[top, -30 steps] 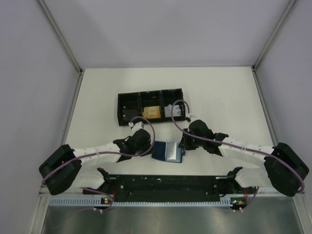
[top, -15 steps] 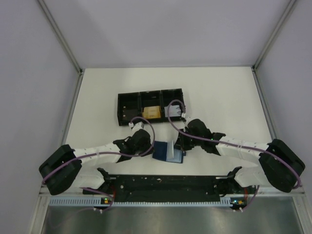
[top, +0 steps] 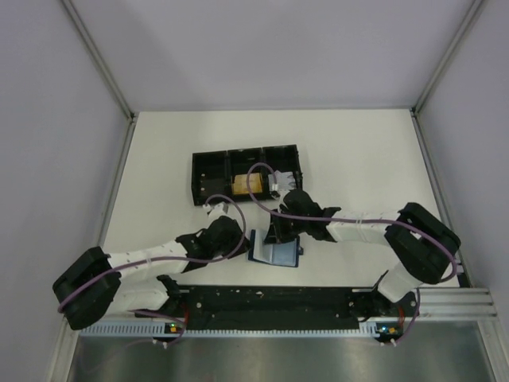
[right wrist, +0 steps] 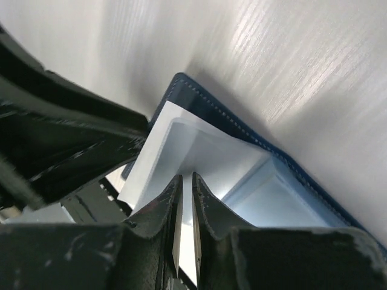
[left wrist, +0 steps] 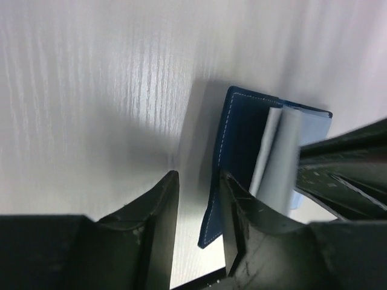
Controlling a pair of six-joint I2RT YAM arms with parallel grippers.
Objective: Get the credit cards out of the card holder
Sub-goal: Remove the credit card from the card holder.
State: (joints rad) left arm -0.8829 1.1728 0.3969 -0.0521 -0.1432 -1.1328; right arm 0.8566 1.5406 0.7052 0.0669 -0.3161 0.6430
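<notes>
The dark-blue card holder (top: pixel 280 255) lies open on the white table in front of the arm bases, its paler blue-grey inside (right wrist: pixel 199 151) facing up. My left gripper (top: pixel 243 239) is open at its left edge; the blue flap (left wrist: pixel 239 133) runs between the fingers beside the right finger (left wrist: pixel 233 199). My right gripper (top: pixel 277 234) is over the holder, its tips (right wrist: pixel 187 179) almost closed with a thin slit, pressed into the pale inner fold. An orange-tan credit card (top: pixel 245 183) lies in the tray's middle compartment. No card shows in the holder.
The black three-compartment tray (top: pixel 208 169) stands just behind the grippers. The two arms meet over the holder, nearly touching. The black rail (top: pixel 270 298) of the arm mounts runs along the near edge. Grey walls close the table's left, right and back.
My right gripper has moved left from the holder's right side onto its raised pale inside. My left arm has shifted slightly and stays at the holder's left edge.
</notes>
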